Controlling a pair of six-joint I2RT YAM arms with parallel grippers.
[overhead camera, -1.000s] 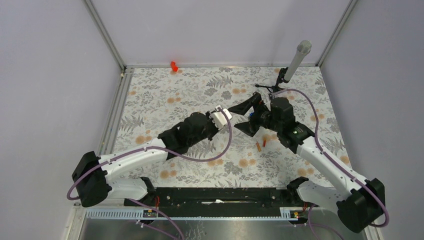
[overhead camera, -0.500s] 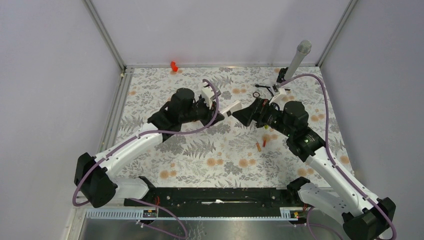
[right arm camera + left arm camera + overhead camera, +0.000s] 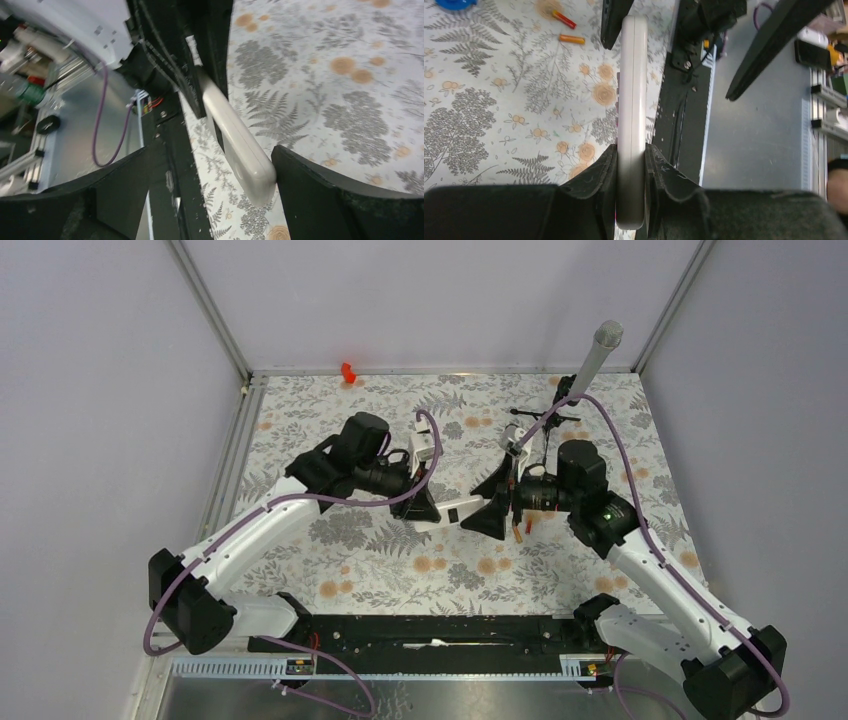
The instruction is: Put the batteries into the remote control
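The white remote control (image 3: 457, 512) is held edge-on above the patterned mat, and my left gripper (image 3: 430, 506) is shut on its near end. From the left wrist, the remote control (image 3: 632, 85) runs away from the pinching pads (image 3: 606, 167). My right gripper (image 3: 497, 506) stands open, its fingers straddling the remote's free end. From the right wrist, that end of the remote control (image 3: 242, 150) lies close to the right finger (image 3: 310, 190), and a wide gap separates it from the other one. My right gripper (image 3: 214, 165) holds nothing. Two orange batteries (image 3: 572, 39) (image 3: 564, 19) lie on the mat (image 3: 523, 526).
A blue disc (image 3: 455, 3) lies on the mat beyond the batteries. A grey cylinder on a black stand (image 3: 597, 358) rises at the back right. A small red object (image 3: 347, 371) sits at the back edge. A black rail (image 3: 440, 630) runs along the near edge.
My left arm raised the remote and swung it a little toward the near edge. My right gripper turned and came in around the remote's free end.
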